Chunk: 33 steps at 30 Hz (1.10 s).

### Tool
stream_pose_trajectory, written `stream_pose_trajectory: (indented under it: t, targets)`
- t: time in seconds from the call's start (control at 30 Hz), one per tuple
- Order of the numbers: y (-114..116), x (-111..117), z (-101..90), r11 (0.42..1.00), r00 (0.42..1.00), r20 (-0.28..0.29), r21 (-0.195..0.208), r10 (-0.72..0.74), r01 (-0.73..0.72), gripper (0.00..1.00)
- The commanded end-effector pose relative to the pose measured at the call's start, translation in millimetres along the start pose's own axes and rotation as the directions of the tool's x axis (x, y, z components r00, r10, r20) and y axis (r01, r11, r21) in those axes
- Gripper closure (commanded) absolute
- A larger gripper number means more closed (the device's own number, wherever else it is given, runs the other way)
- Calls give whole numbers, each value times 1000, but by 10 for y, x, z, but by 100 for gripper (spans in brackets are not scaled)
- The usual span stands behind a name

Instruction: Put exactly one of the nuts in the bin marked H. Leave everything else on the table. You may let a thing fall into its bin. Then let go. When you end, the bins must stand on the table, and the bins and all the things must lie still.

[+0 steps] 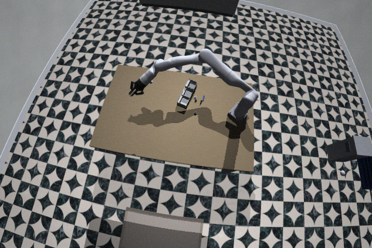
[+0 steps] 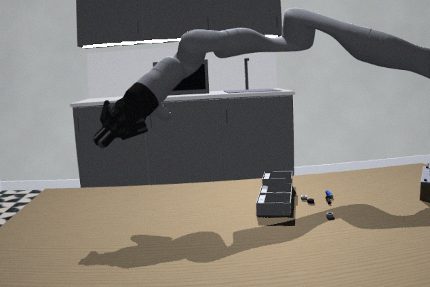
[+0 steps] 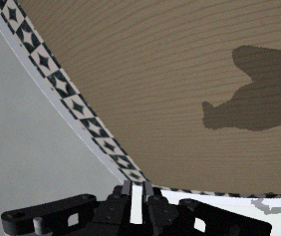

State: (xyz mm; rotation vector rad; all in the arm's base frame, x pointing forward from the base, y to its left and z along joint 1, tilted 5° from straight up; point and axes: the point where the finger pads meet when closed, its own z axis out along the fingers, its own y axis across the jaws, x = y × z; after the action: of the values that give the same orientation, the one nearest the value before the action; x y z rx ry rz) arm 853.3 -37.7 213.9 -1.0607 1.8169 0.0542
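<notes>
Top view: black two-finger gripper [image 1: 132, 88] hangs over the tan wood-grain table [image 1: 144, 143], well apart from the grey three-compartment bin row [image 1: 186, 94]; small nuts [image 1: 195, 113] lie beside it. Labels unreadable.

Exterior: grey ring nut [image 2: 329, 215], dark nut [image 2: 310, 201], blue-tipped bolt [image 2: 328, 194] rest near bins.

Wrist: fingers slightly apart, nothing btwn.

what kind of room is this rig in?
Most likely a kitchen: a counter with a sink and tap along the back wall, dark wall cabinets above it, and a checkered tile floor around the wooden table.
</notes>
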Motion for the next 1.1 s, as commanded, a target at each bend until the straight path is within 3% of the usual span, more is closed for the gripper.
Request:
stream_pose_trajectory:
  t: [0.0,0.13,0.2,0.3,0.37,0.43,0.53,0.63,0.7,0.8,0.87,0.97,1.03,1.07]
  targets:
    - [150,-218,-8,1000,1000,-5,-16,-21,21,91]
    - [273,-254,3,1000,1000,-5,-16,-21,21,91]
    - [439,-275,-4,996,998,-64,-89,2,-8,91]
    - [687,-306,-14,996,998,-64,-89,2,-8,91]
    - [688,-306,-14,996,998,-64,-89,2,-8,91]
    - [853,-301,-45,988,990,-136,-147,28,-48,91]
    - [1067,-293,-84,988,990,-136,-147,28,-48,91]
    - [1067,-293,-84,988,990,-136,-147,28,-48,91]
    - [1222,-265,-140,978,975,-217,-186,57,-99,91]
    - [1403,-230,-206,977,974,-217,-186,57,-99,91]
    - [1543,-183,-286,966,949,-301,-205,90,-157,91]
    - [1697,-129,-376,966,948,-304,-206,91,-159,91]
    - [1817,-70,-477,954,913,-387,-204,129,-221,91]
    - [1875,-41,-528,953,910,-393,-203,131,-225,91]
